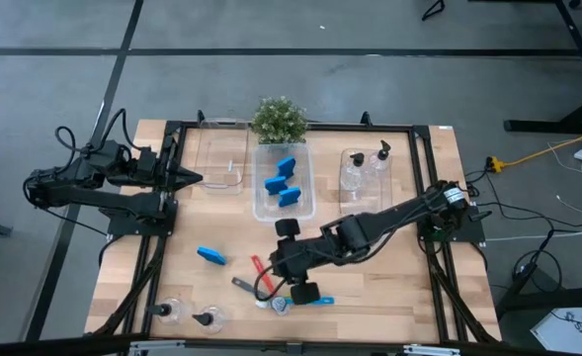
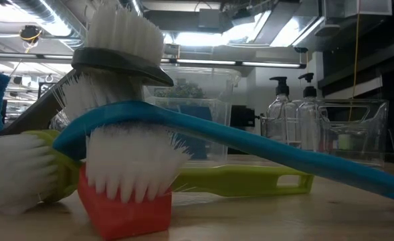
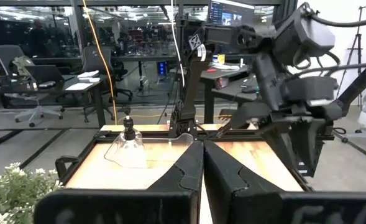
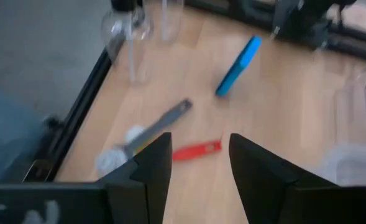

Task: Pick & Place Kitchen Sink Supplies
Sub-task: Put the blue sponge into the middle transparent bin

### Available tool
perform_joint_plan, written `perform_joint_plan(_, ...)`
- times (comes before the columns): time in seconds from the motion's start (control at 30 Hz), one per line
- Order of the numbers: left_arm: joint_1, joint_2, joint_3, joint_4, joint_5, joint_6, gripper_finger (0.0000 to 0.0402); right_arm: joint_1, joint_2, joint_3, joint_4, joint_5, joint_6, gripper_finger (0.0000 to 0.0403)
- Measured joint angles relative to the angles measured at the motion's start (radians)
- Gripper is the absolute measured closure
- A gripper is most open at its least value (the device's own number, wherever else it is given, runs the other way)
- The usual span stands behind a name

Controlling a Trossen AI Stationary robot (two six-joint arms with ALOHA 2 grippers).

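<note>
Overhead, the wooden bench (image 1: 389,287) carries three clear bins along its far edge. The middle bin (image 1: 284,183), just in front of a potted plant (image 1: 279,119), holds three blue sponges (image 1: 283,182); the bin toward the far right corner (image 1: 367,174) holds two pump bottles (image 1: 366,166); the bin to the left of the middle one (image 1: 221,158) shows nothing inside. A fourth blue sponge (image 1: 210,256) lies loose on the bench toward the near edge, and two more pump bottles (image 1: 187,314) stand at the near left corner. The brushes (image 1: 271,292) lie crossed in a heap near the middle of the near edge; the low view shows the blue-handled brush (image 2: 263,150) resting over a red brush (image 2: 126,207) and a yellow-green brush (image 2: 240,179). The right gripper (image 1: 276,265) hangs above this heap, jaws parted and grasping nothing. The left gripper (image 1: 194,179) waits at the left edge beside the left bin, jaws clenched and empty.
</note>
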Motion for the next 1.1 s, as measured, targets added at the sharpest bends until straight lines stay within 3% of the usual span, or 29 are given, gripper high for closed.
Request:
perform_joint_plan(0.33, 0.000, 0.000, 0.000, 0.000, 0.000, 0.000, 0.0395, 0.008, 0.016, -0.228, 0.489, 0.026, 0.032, 0.0244)
perform_joint_plan(0.43, 0.000, 0.000, 0.000, 0.000, 0.000, 0.000, 0.0396, 0.008, 0.028, -0.276, 0.593, 0.083, 0.055, 0.0244)
perform_joint_plan(0.57, 0.000, 0.001, 0.000, 0.000, 0.000, 0.000, 0.0396, 0.012, 0.054, -0.290, 0.624, 0.164, 0.093, 0.0244)
perform_joint_plan(0.7, 0.000, 0.000, 0.000, 0.000, 0.000, 0.000, 0.0395, 0.016, 0.082, -0.290, 0.647, 0.168, 0.100, 0.0244)
perform_joint_plan(0.97, 0.000, 0.000, 0.000, 0.001, 0.000, 0.000, 0.0396, 0.023, 0.076, -0.290, 0.643, 0.035, 0.085, 0.0244)
perform_joint_plan(1.1, 0.000, 0.000, 0.000, 0.004, 0.000, 0.000, 0.0395, 0.022, 0.076, -0.290, 0.641, 0.030, 0.111, 0.0244)
